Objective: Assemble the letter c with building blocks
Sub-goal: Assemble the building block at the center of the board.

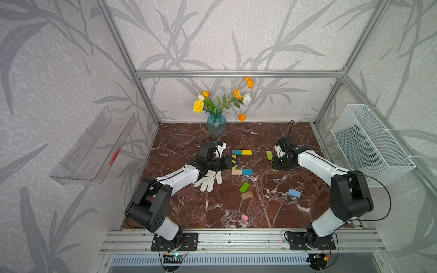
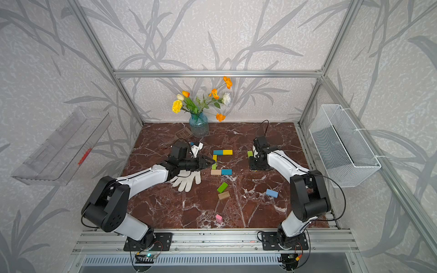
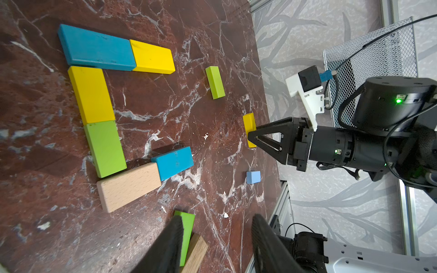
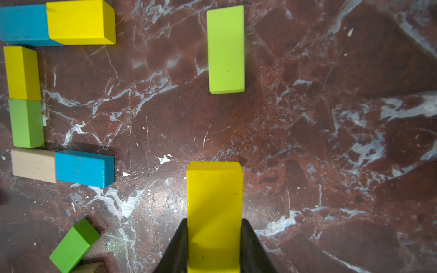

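The right gripper (image 4: 214,223) pinched the yellow block (image 4: 214,193) across its long sides, which looked stiff, light and probably slick; the left gripper (image 3: 217,217) gaped empty.

C top: top blue (image 1: 237,152) and top yellow (image 1: 246,152) are lying flat, end to end, touching.
C spine: spine yellow (image 3: 91,94) and spine green (image 3: 105,147) are running end to end.
C bottom: pale wood (image 3: 128,186) and low blue (image 3: 173,162) are touching, slightly skewed.
3 o'clock of C: lime (image 1: 269,155) is lying flat; held yellow (image 4: 214,193) is being pinched by the right gripper (image 4: 214,221).
6 o'clock: dark green (image 1: 244,187) is touching brown wood (image 1: 246,195); pink (image 1: 244,218) is lying farther out.
4 o'clock: light blue (image 1: 294,193) is lying alone.
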Robot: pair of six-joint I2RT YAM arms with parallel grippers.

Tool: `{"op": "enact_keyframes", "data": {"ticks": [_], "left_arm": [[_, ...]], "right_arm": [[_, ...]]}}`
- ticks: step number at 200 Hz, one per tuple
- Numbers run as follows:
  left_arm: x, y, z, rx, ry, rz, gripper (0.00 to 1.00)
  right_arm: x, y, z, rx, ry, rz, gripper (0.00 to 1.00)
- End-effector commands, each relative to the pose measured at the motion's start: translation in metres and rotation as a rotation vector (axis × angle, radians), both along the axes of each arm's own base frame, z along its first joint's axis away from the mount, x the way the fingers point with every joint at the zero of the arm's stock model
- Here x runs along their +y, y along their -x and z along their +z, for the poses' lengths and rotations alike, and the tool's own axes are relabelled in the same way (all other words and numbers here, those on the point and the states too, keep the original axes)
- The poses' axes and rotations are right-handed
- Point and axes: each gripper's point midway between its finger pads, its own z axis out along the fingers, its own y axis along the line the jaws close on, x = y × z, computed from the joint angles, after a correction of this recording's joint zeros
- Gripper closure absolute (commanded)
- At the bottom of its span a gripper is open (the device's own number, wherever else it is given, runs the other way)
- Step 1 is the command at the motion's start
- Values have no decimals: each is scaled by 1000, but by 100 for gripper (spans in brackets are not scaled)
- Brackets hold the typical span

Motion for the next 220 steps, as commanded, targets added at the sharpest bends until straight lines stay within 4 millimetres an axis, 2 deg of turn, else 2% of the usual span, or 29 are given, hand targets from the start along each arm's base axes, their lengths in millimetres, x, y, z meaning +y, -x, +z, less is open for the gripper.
{"op": "enact_keyframes", "data": {"ticks": [1,69,128,135,220], "left_arm": [[4,-1,10,-34,11,16,52],[4,-2,10,-37,11,19,52],[5,-1,12,-44,12,21,52],[5,-1,11,-43,11,20,52],[6,0,13,-50,13,23,52]], "right_arm": [[3,-5,-1,-28,-6,6,79],[2,-6,-19,-6,17,30,80],[3,-14,-20,-24,19,26,80],[3,-13,-30,3,27,27,80],[-1,-21,-45,11,64,31,79]]}}
